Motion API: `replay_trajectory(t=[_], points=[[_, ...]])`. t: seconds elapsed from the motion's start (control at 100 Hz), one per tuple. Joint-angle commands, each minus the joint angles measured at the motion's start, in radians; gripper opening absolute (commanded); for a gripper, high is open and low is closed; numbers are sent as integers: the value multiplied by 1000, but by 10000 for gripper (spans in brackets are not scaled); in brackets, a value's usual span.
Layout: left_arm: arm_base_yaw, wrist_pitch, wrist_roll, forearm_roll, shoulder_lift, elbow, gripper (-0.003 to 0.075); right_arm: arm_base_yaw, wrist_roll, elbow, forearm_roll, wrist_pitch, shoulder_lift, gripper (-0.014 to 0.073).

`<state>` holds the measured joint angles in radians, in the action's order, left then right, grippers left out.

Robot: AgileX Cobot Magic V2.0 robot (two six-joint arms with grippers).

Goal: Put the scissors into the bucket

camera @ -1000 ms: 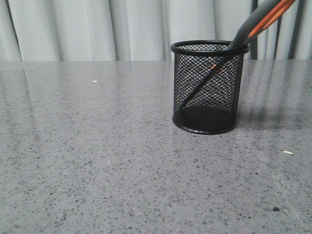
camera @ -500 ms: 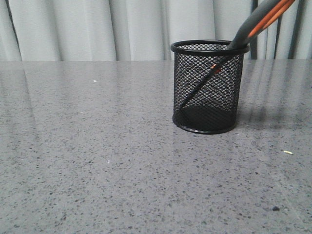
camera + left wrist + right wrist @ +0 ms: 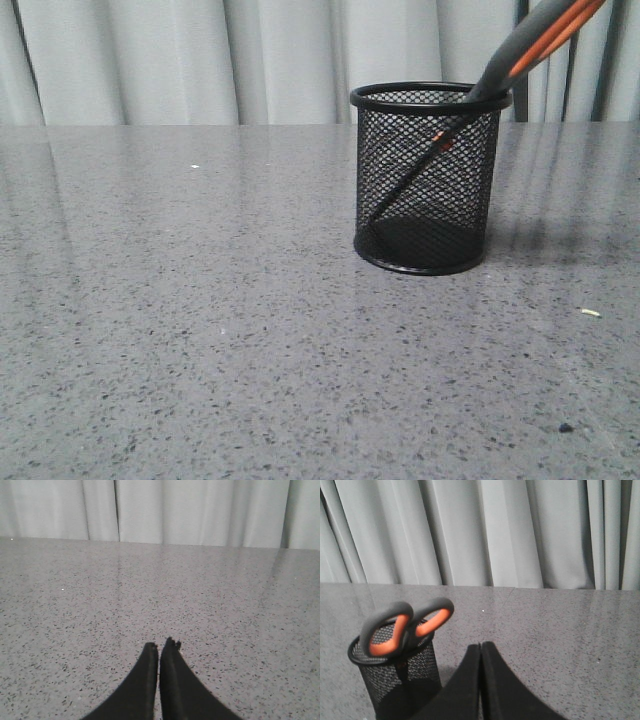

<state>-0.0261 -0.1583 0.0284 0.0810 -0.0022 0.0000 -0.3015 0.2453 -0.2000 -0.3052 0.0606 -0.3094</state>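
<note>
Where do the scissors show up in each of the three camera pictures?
Front view: scissors at upper right, leaning in the bucket, handles past the rim.
Left wrist view: not in it.
Right wrist view: scissors at lower left, handles sticking out of the bucket.
Shared landmark: the grey curtain behind the table.

Black mesh bucket — grey-orange scissors

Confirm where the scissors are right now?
In the front view the scissors stand blades-down inside the bucket, right of table centre, leaning with the handles out over its right rim; neither gripper touches them.
</note>
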Motion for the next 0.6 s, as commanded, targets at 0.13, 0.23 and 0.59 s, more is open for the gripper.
replay_trajectory(t=[0.13,0.23,0.59], points=[[2,73,-11,1,-30,40,-20,103,-22,105,102,82,126,-66],[2,73,-11,1,-30,40,-20,183,-115,183,198,70,195,-66],[2,67,-11,1,-28,40,-20,224,-178,219,330,-206,342,-66]])
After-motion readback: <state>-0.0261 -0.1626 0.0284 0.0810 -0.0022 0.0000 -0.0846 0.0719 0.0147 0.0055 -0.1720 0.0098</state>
